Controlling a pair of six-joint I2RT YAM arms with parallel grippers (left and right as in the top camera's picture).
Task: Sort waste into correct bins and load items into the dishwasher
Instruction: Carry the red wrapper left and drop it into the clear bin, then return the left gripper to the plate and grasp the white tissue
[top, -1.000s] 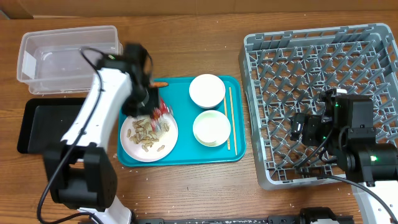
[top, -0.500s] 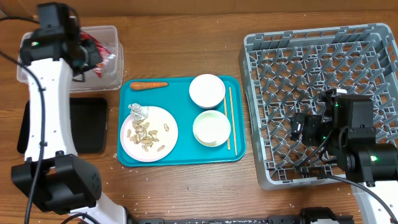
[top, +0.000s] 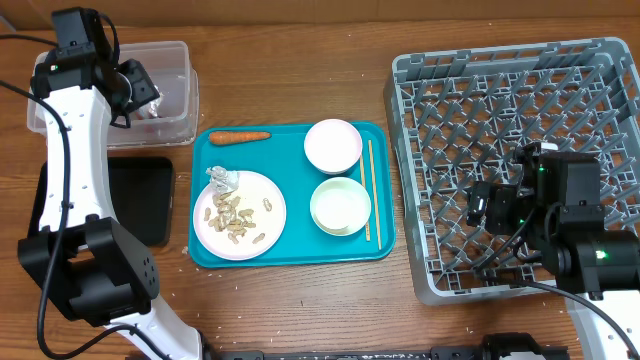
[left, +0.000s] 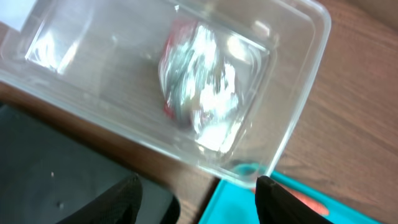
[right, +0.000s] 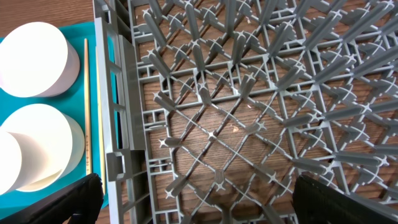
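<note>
My left gripper (top: 140, 92) hangs over the right end of the clear tub (top: 60, 95), jaws open and empty (left: 199, 200). A crumpled red and silver wrapper (left: 199, 93) lies loose inside the tub (left: 292, 106), below the fingers. On the teal tray, a white plate (top: 278, 205) carries peanut shells (top: 238, 212) and a silver foil wrapper (top: 220, 180). Two bowls (top: 333, 145) (top: 340, 205) and chopsticks (top: 368, 190) sit beside it. My right gripper (top: 482, 210) hovers open over the grey dish rack (top: 520, 90), nothing between its fingers (right: 199, 205).
A black tray (top: 140, 195) lies in front of the tub, left of the teal tray (top: 290, 255). An orange carrot (top: 240, 137) rests at the teal tray's back edge. The rack's low wall (right: 115, 112) stands between my right gripper and the bowls (right: 34, 59).
My left arm carried the red and silver wrapper from the plate to the clear tub, then opened and let it drop inside. The right arm has not moved.
</note>
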